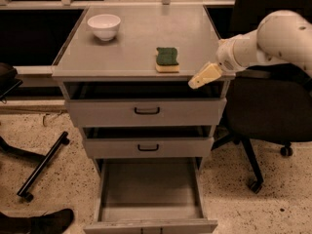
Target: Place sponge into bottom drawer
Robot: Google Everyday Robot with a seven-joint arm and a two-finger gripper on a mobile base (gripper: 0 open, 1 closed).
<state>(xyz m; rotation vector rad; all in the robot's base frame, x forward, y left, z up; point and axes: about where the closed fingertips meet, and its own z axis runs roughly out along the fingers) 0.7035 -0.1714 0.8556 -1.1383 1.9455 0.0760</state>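
The sponge (167,59), dark green on top with a pale yellow base, lies on the grey cabinet top (131,43) near its front edge, right of centre. The gripper (204,77) hangs on a white arm coming from the right. It sits at the cabinet's front right corner, just right of the sponge and a little lower, apart from it. The bottom drawer (148,213) is pulled fully out near the floor and its grey tray holds nothing.
A white bowl (104,26) stands at the back left of the cabinet top. The two upper drawers with black handles (146,111) are slightly out. A black office chair (265,106) stands to the right, a black chair leg (41,167) lies at left.
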